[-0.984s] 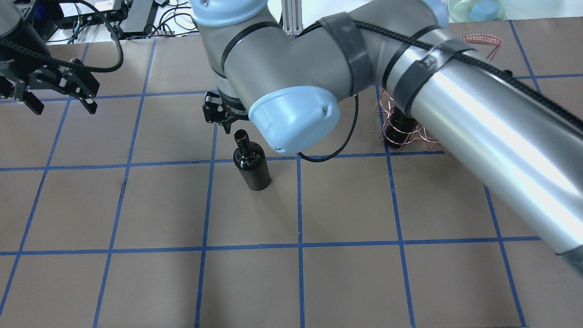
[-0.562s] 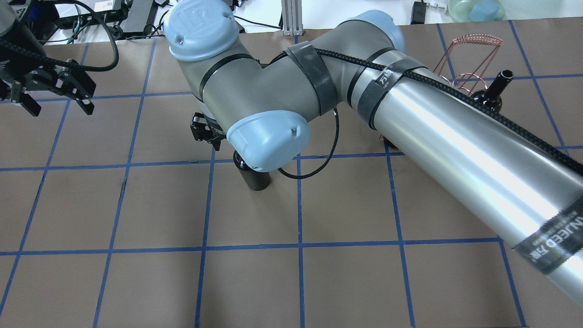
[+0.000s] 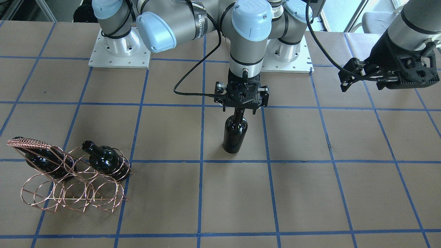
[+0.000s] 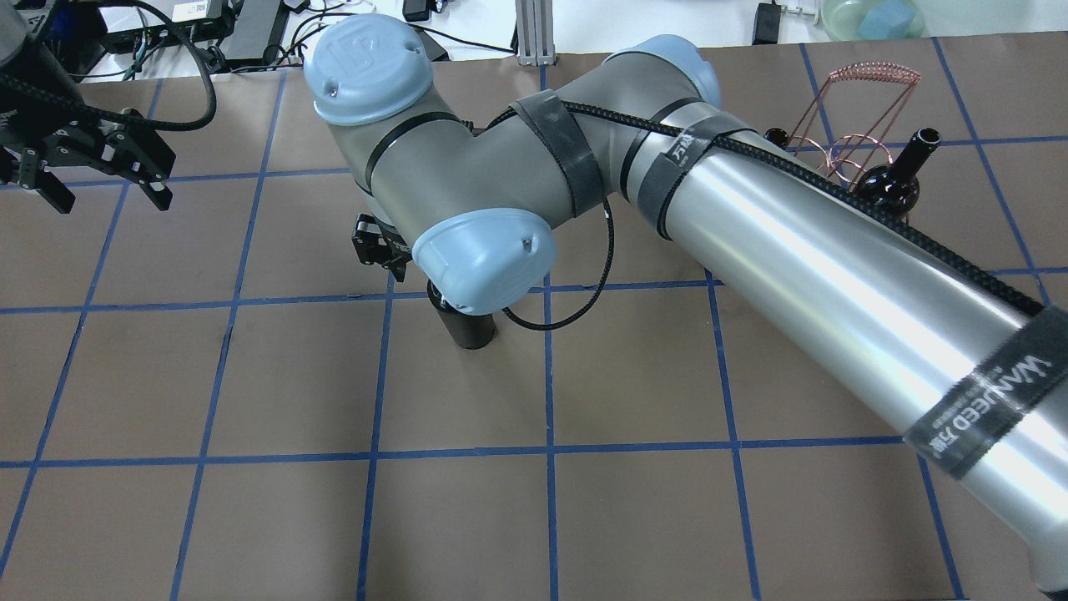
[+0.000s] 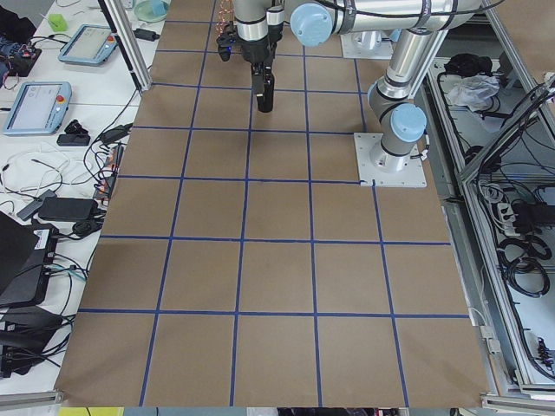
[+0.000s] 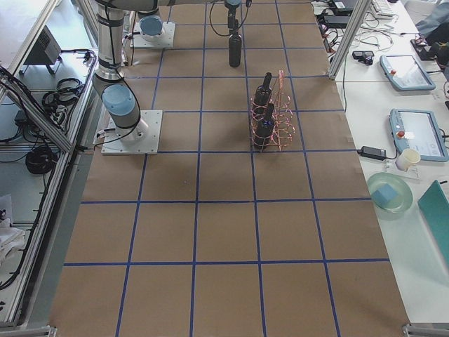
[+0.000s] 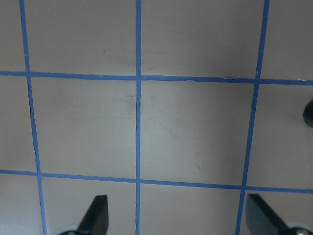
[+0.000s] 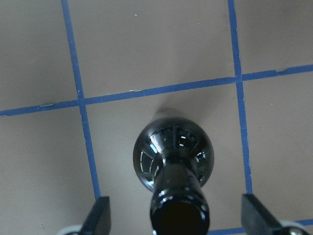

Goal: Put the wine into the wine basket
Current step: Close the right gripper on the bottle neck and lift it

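A black-green wine bottle (image 3: pixel 234 134) stands upright near the table's middle; its base shows under the arm in the overhead view (image 4: pixel 472 330). My right gripper (image 3: pixel 239 111) is open and hangs over the bottle. In the right wrist view (image 8: pixel 177 218) its fingertips (image 8: pixel 100 215) stand wide apart on either side of the neck of the bottle (image 8: pixel 173 156), not touching it. The copper wire wine basket (image 3: pixel 72 193) stands apart on my right side and holds two alike bottles (image 3: pixel 103 158). My left gripper (image 3: pixel 363 86) is open and empty, raised over bare table (image 7: pixel 178 218).
The right arm's long silver link (image 4: pixel 834 284) crosses the overhead view and hides part of the basket (image 4: pixel 868 79). Brown paper with blue tape lines covers the table (image 3: pixel 241 199). Cables and devices lie beyond the far edge (image 4: pixel 192 33).
The right arm has swung over so that its gripper now sits above the bottle's neck, hiding the bottle's top from overhead. The basket came back into overhead view. The left gripper barely moved.
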